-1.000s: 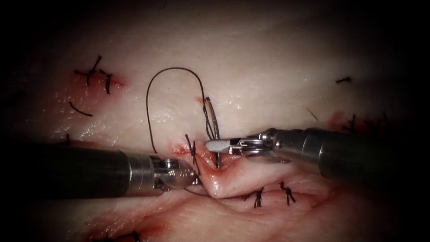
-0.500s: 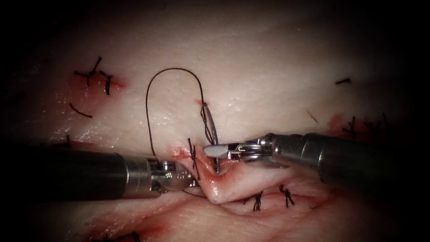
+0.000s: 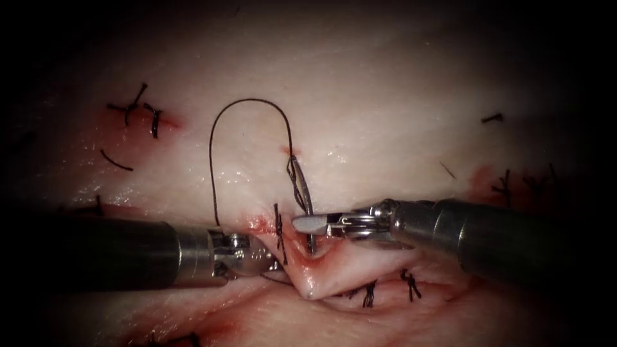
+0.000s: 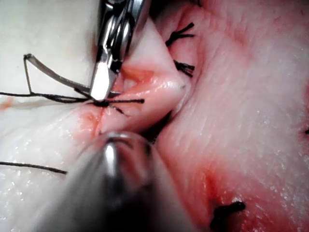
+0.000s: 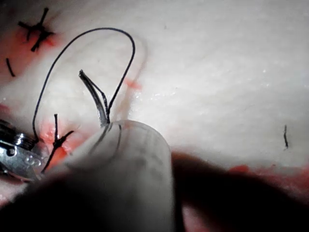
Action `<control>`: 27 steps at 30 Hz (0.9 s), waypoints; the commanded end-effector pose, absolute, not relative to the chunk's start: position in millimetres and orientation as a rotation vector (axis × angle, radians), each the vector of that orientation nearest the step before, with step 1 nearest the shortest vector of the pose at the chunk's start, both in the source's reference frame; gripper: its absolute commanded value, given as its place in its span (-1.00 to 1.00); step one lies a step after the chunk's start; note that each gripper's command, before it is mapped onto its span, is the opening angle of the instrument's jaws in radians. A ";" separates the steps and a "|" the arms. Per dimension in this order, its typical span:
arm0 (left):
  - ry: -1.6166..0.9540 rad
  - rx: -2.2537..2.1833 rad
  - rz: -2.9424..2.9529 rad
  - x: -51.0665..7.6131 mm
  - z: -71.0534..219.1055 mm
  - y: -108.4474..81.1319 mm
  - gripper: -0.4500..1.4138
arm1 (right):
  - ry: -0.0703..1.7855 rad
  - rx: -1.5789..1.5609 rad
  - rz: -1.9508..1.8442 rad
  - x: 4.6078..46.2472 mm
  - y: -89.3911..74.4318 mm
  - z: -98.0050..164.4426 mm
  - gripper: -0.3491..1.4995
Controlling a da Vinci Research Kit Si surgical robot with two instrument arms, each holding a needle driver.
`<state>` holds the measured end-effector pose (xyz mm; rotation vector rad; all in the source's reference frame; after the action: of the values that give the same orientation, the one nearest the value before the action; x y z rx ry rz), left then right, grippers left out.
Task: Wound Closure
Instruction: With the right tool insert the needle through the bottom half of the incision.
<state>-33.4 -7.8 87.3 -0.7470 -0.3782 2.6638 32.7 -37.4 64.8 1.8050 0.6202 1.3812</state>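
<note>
Two needle drivers meet at the cut in the tissue (image 3: 385,96). The right tool (image 3: 307,223) comes in from the right edge of the tissue, its jaws closed on the curved needle (image 3: 303,193) partway along its curve, nearer the end that goes into the tissue than the thread end. Below the jaws the needle runs down into a raised flap of tissue (image 3: 334,263) at the cut's edge, where it is wet with red fluid (image 3: 308,254); its point is buried and cannot be seen. Above the jaws the needle's free part rises over the pale upper surface to its swaged end, where the thread (image 3: 250,101) is attached. From there the thread arches up and over to the left, then drops down to the left tool (image 3: 273,260).

The left tool lies along the tissue's left side, its tip pressed against the lifted flap just left of the needle's entry. Whether its jaws grip the flap or the thread there cannot be told, since the tip is hidden against the tissue.

A knotted stitch (image 3: 279,225) crosses the cut between the two tool tips, touching the red-stained edge. Two more knotted stitches (image 3: 369,294) sit below the flap toward the lower edge. Cut ends of thread (image 3: 141,106) lie on a reddened patch near the upper left of the tissue, well apart from the tools, and another short piece (image 3: 493,117) rests near the right edge.

In the left wrist view the right tool (image 4: 101,89) clamps the needle (image 4: 53,72) just beside the stitch.
</note>
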 end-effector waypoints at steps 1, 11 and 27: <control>-0.377 -0.749 2.664 -34.1 87.8 -7.5 -0.39 | 0.612 1.813 1.377 33.7 -37.4 65.0 -1.00; -0.373 -0.748 2.663 -34.1 87.8 -7.5 -0.39 | 0.604 1.825 1.365 33.5 -38.1 64.4 -1.00; -0.374 -0.740 2.650 -34.7 87.3 -7.8 -0.48 | 1.394 1.313 1.446 31.8 -20.0 68.9 0.85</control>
<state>-34.1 -8.1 86.9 -0.7382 -0.3768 2.6501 30.7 -19.8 68.9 1.2829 1.4105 1.4516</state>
